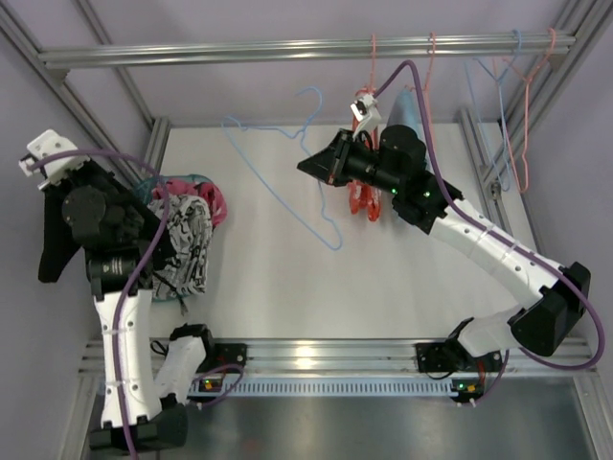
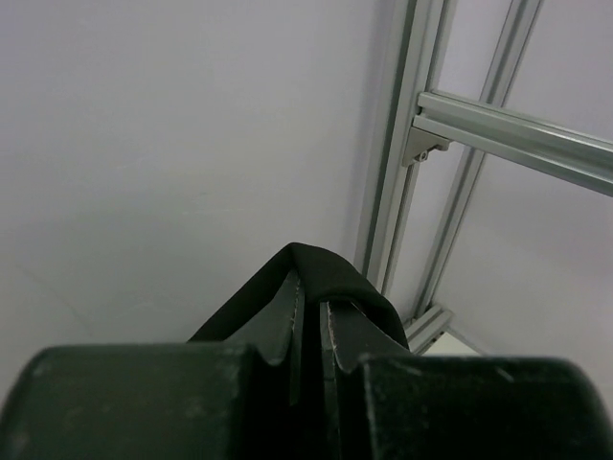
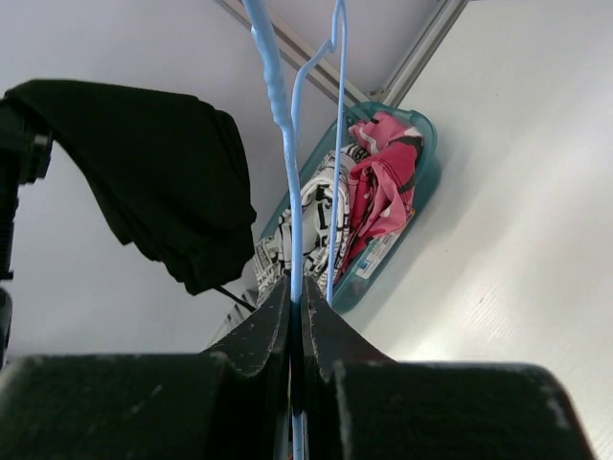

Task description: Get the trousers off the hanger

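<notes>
Two arms, both busy. The left gripper (image 2: 311, 307) has its jaws pinched shut on a fold of the black trousers (image 1: 56, 254). It holds them up off the table (image 1: 287, 278) at about 9 o'clock, by the left wall of the frame. That pair hangs free, well apart from any hanger.

The right gripper (image 3: 295, 302) sits near the middle of the table toward 12 o'clock. Its jaws are closed tight on the wire of one light blue hanger (image 3: 287, 192), which is bare with no cloth on it.

The second pair, the orange-red trousers (image 1: 362, 203), shows just under the right wrist at about 1 o'clock. They are mostly hidden by the arm, so I cannot tell what they hang from.

One teal basket (image 3: 426, 177) sits at 9 o'clock on the table, beside the left arm. It holds a black-and-white patterned cloth (image 1: 192, 244) and a pink cloth (image 1: 206, 201), heaped together.

One metal rail (image 1: 306, 48) runs across at 12 o'clock. Roughly four more hanger hooks are on it: two orange ones near 12 o'clock, and one blue and one pinkish at about 2 o'clock. The exact count is hard to tell because the wires overlap.
</notes>
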Available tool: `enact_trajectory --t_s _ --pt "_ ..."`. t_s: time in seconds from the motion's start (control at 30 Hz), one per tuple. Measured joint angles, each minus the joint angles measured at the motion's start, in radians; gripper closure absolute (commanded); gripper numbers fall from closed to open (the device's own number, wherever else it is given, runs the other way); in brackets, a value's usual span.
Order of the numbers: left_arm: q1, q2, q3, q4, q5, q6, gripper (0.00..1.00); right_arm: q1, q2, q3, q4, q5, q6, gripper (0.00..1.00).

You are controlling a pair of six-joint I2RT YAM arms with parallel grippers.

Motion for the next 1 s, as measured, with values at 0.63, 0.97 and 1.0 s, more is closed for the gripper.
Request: enact_trajectory --t_s 0.63,0.97,1.0 --pt "0.003 0.199 -0.092 0.279 0.070 0.121 1.00 0.000 -0.011 -0.019 0.000 -0.008 -0.021 1.00" --pt "0.004 -0.129 -0.455 0.088 0.054 0.115 1.00 0.000 -0.040 -0.026 0.000 -0.008 -0.037 1.00" --pt "0.004 -0.160 -0.483 0.055 0.055 0.108 1.00 0.000 -0.041 -0.026 0.000 -0.008 -0.039 1.00"
